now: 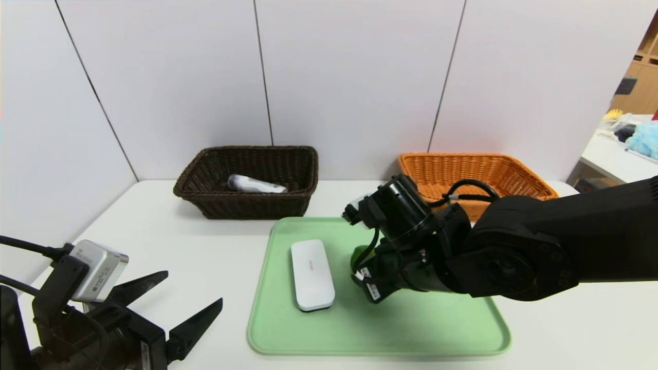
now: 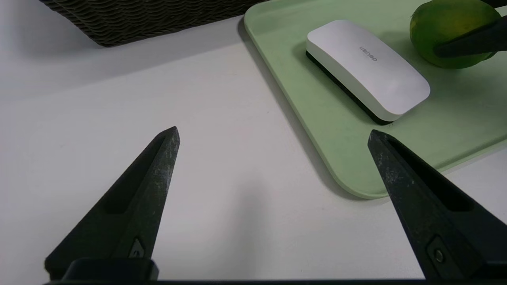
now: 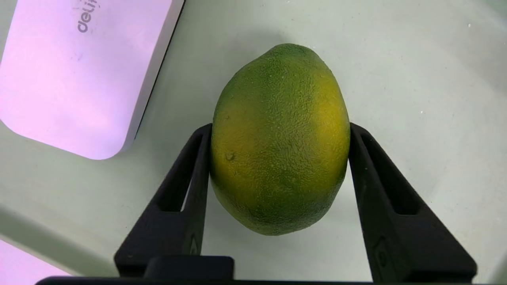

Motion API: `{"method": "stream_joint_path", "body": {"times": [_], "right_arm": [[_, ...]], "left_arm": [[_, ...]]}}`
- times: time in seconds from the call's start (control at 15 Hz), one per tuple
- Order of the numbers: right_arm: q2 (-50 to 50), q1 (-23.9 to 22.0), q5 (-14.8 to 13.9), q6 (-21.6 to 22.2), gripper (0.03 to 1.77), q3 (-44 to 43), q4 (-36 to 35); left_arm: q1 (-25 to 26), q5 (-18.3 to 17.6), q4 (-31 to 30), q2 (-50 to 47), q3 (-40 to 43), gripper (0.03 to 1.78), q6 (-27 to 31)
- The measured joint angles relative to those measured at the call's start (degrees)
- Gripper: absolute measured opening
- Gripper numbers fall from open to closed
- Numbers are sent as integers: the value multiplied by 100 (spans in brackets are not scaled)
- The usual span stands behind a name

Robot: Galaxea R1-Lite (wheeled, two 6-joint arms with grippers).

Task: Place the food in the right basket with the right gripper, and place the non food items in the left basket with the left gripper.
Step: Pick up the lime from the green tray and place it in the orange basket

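Note:
The food, a green-yellow lime (image 3: 279, 138), lies on the green tray (image 1: 411, 324). My right gripper (image 3: 280, 127) is shut on it, one finger pressed to each side. In the head view the right wrist hides all but a sliver of the lime (image 1: 356, 255). A flat white case (image 1: 312, 274) rests on the tray just left of the lime. The slim white bottle (image 1: 254, 184) lies inside the dark brown left basket (image 1: 241, 205). The orange right basket (image 1: 462, 155) stands behind the right arm. My left gripper (image 1: 193, 288) hovers open over the table at the near left, holding nothing.
Both baskets stand against the white wall panels at the back of the white table. The tray (image 2: 324, 130) lies between them and the front edge. Another table with clutter (image 1: 632, 139) is off to the far right.

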Motion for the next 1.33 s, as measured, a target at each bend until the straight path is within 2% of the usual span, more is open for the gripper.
{"method": "stream_joint_path", "body": {"times": [0.47, 1.07, 1.33], "right_arm": [[-13, 0, -7, -52, 98, 6, 9], [-327, 0, -154, -388, 97, -143, 11], [-578, -77, -195, -666, 97, -446, 69]], "left_arm": [[0, 0, 2, 13, -22, 169, 4], [-1, 1, -2, 61, -16, 169, -16], [0, 1, -6, 88, -44, 169, -7]]}}
